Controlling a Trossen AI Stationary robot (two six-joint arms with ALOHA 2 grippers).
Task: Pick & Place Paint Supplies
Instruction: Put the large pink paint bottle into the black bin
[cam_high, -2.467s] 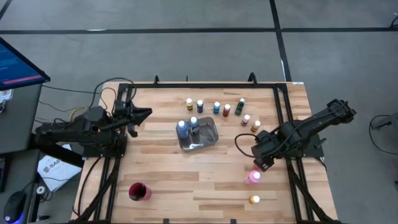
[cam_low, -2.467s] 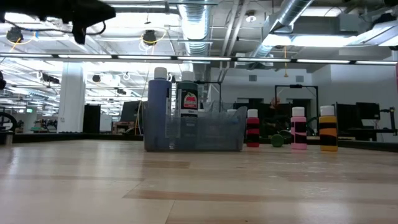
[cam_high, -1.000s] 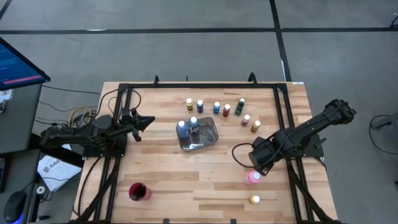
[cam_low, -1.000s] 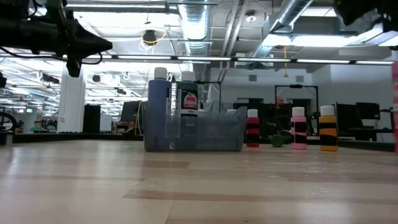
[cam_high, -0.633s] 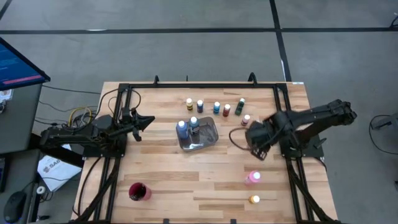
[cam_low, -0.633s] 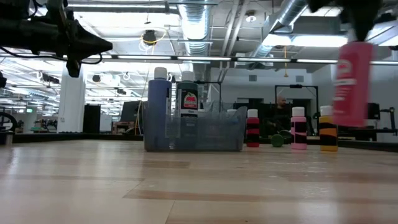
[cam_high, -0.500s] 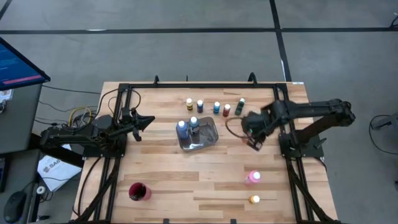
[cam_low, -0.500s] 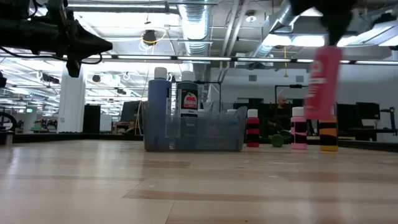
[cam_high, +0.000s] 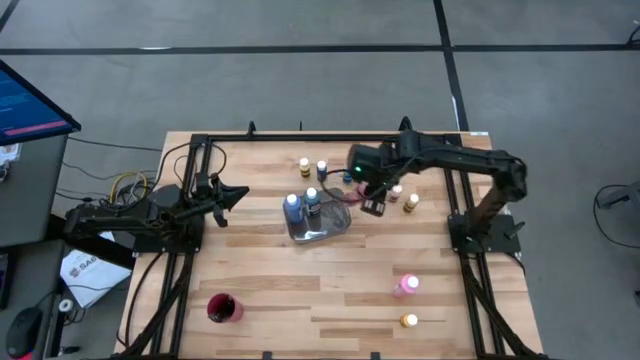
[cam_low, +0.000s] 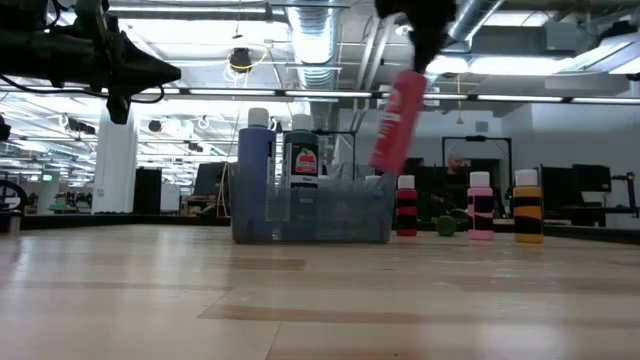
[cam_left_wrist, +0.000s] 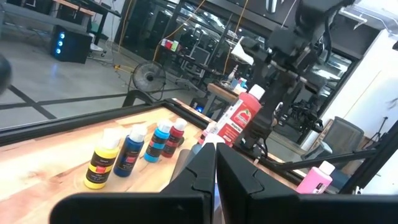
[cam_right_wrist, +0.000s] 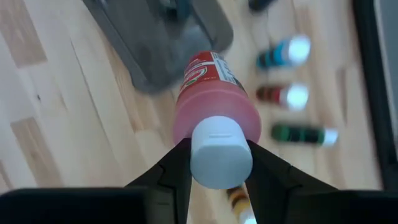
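Bottle, red, hangs tilted in my right gripper pinching its cap, just beside the tray; next, I judge, lower it in by the two there; left gripper waits shut, well apart.

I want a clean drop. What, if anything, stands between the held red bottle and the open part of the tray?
Nothing visible. The right gripper holds the red bottle tilted in the air beside the tray; the two bottles inside stand at its far end.
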